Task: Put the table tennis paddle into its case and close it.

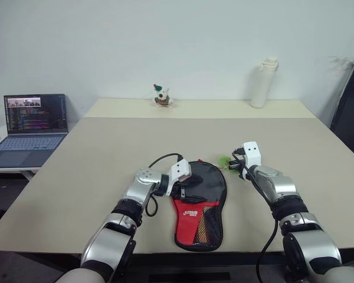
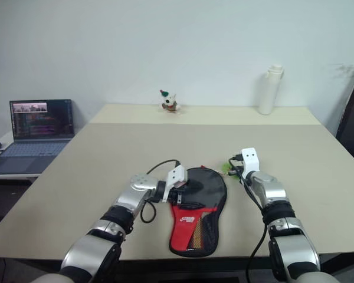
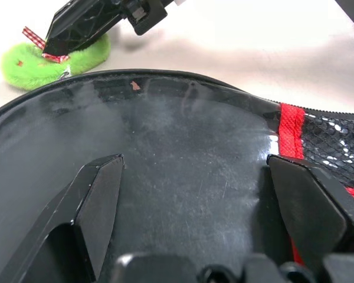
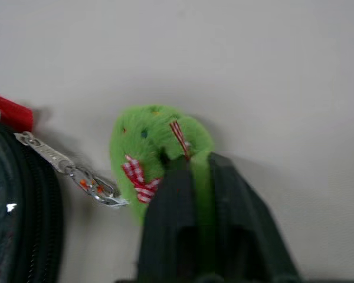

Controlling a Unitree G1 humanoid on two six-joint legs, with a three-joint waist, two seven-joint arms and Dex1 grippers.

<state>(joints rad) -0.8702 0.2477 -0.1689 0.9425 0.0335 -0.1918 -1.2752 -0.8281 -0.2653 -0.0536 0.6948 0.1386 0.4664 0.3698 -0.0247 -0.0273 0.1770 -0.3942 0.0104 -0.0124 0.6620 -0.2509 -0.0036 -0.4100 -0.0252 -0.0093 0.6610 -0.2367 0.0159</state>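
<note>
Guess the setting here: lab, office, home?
Probably an office or lab: a wide beige table against a bare white wall, an open laptop showing code on a side desk, a black chair.

**Black, red and a spot of green on a beige table**

The case [image 1: 199, 203] was glossy black over its round upper part and red below, with white lettering on the red and dark mesh beside it. A fluffy lime-green charm [image 4: 156, 150], dotted with small coloured specks and tied with a red-and-white checked ribbon, hung from a silver chain [image 4: 71, 171]. The table [image 1: 94, 159] was plain beige. The grippers' fingers [image 3: 94, 206] were black. A white bottle [image 1: 264, 82] stood against the pale wall.
</note>
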